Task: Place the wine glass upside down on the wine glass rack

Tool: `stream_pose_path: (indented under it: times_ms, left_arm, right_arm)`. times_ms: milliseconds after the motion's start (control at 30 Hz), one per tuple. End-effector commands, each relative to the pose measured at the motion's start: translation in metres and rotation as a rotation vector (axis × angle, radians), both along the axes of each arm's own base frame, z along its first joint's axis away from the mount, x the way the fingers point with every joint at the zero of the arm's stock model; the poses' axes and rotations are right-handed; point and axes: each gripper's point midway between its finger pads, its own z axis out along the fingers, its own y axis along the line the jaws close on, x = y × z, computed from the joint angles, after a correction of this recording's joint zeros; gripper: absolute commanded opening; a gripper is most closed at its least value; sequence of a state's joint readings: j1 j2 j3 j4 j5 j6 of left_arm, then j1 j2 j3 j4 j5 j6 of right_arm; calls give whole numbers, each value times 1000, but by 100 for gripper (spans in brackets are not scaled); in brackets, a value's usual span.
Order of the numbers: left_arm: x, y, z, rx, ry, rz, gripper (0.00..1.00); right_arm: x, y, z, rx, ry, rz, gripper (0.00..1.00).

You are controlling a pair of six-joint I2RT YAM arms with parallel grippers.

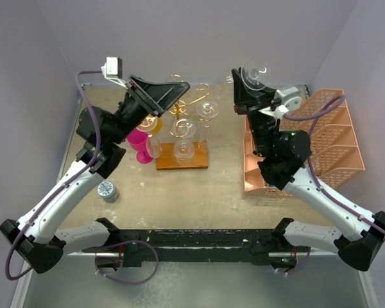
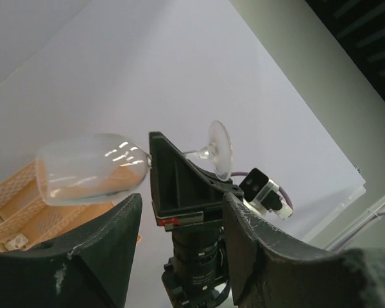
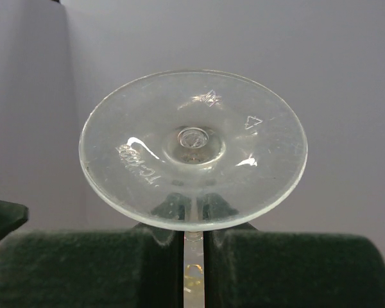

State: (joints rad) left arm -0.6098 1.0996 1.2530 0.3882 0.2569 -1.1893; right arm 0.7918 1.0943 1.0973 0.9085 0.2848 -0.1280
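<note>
Right now the right gripper point(image 3: 192, 251) is pinched tight on the stem of the wine glass point(image 3: 192, 146), just under the foot. From overhead the glass is in the air at abt 1 o'clock of the table, and its round foot faces up twd the camera. The left wrist view shows the bowl sticking out one side of that claw and the foot out the other. The glass is off the rack and touches nothing but the fingers.

The wine glass rack point(image 1: 191, 101) stands at abt 12 o'clock, gold scroll arms over its brown wooden base point(image 1: 183, 162). The held glass is near it, at its 2 o'clock. Other clear glasses point(image 1: 207, 110) are among the wire arms.

The left gripper point(image 1: 178, 88) is over the rack's 10 o'clock side. Its fingers point(image 2: 106, 256) are spread w/ nothing between them, only the far claw and glass seen thru the gap.

A pink glass point(image 1: 139, 142) and a yellow one point(image 1: 150, 123) stand just beside the base at its 9 to 10 o'clock. A small round tin point(image 1: 108, 190) is at abt 8 o'clock of the table. The salmon tray organizer point(image 1: 330, 138) is at 3 o'clock, behind the right arm.
</note>
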Motion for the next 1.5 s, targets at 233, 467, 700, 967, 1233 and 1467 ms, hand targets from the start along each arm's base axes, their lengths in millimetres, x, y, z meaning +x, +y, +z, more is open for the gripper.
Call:
stream_pose_path:
  times_ms: [233, 467, 700, 967, 1233, 1467]
  left_arm:
    - [-35, -63, 27, 10, -80, -139, 50]
    - [-26, -82, 11, 73, -26, -139, 50]
    - [-25, -101, -1, 131, 9, -180, 49]
    - [-25, -107, -7, 138, 34, -187, 46]
    - [-15, -113, -26, 199, 119, -167, 39]
    - [-15, -116, -21, 185, 135, -185, 34]
  right_arm:
    - [0, -53, -8, -131, 62, -298, 0]
    - [-11, -58, -33, -233, 117, -267, 0]
    - [-27, -51, -47, -312, 116, -178, 0]
    - [-18, -25, -73, -416, 177, -97, 0]
    - [-31, -18, -65, -420, 118, -32, 0]
    - [-38, -11, -65, -444, 89, 16, 0]
